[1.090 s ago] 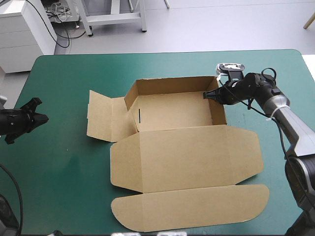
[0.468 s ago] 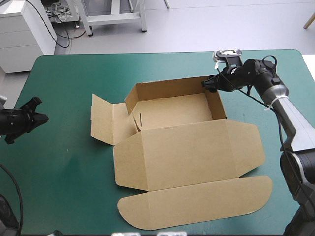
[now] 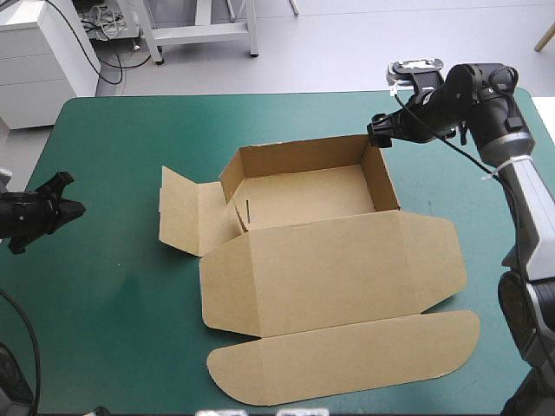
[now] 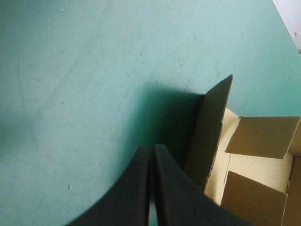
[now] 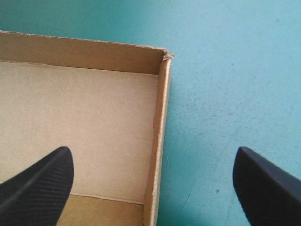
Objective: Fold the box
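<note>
R hand (image 3: pixel 375 137) open over box (image 3: pixel 303 192) corner; L hand (image 4: pixel 151 149) closed, flap (image 4: pixel 214 127) partly behind

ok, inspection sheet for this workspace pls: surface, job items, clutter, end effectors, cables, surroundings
Surface: teal-green table cover, flat, only the box on it.
Job's things: brown cardboard box, an open tray with far and right walls raised; lid panel flat toward the near edge; left side flap splayed out, not tucked.
Clutter: nothing seen.
End effectors: left end effector shut, over bare cover beside the side flap; right end effector open, fingers either side of the tray's right wall near its far corner, not clamped.
Cables: nothing seen lying on the cover.
Surroundings: white drawer cabinet, metal-framed stand and loose cables on the grey floor past the far edge.
</note>
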Controlling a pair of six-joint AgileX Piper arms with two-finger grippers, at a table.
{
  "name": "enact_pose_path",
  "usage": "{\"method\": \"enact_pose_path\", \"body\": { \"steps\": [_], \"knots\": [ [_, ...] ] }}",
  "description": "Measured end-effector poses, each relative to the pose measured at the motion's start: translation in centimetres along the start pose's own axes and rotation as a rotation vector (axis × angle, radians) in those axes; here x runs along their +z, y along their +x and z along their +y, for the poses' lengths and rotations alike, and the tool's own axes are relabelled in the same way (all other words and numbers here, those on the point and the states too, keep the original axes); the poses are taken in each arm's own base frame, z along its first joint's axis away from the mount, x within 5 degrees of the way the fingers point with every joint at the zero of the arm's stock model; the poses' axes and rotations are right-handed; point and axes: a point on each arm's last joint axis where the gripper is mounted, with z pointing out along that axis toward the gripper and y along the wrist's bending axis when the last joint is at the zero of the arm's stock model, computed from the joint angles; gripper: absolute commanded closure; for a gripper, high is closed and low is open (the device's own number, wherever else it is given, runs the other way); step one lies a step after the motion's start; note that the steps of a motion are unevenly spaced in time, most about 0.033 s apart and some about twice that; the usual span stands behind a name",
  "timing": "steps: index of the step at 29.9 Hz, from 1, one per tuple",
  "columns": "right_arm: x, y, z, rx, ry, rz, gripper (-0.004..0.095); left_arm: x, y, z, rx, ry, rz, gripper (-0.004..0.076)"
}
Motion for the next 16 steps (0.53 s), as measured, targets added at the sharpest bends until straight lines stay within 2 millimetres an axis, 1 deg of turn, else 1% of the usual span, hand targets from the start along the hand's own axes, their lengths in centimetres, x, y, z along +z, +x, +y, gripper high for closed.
{"method": "enact_pose_path", "body": {
  "steps": [3,7,12,16],
  "knots": [
    [-1.4,0.5,0.1,0.006,0.007,-0.012,0.0064,0.0,0.0,0.0,0.0,0.001,0.002,0.0717],
    [-3.0,2.1,0.4,0.014,0.014,-0.001,0.0064,0.0,0.0,0.0,0.0,0.001,0.003,0.0717],
    [-3.7,4.4,0.4,0.014,0.034,0.047,0.0064,0.0,0.0,0.0,0.0,0.001,0.004,0.0717],
    [-3.9,4.8,0.4,0.029,0.036,0.053,0.0064,0.0,0.1,0.0,-0.002,0.002,0.009,0.0717]
  ]
}}
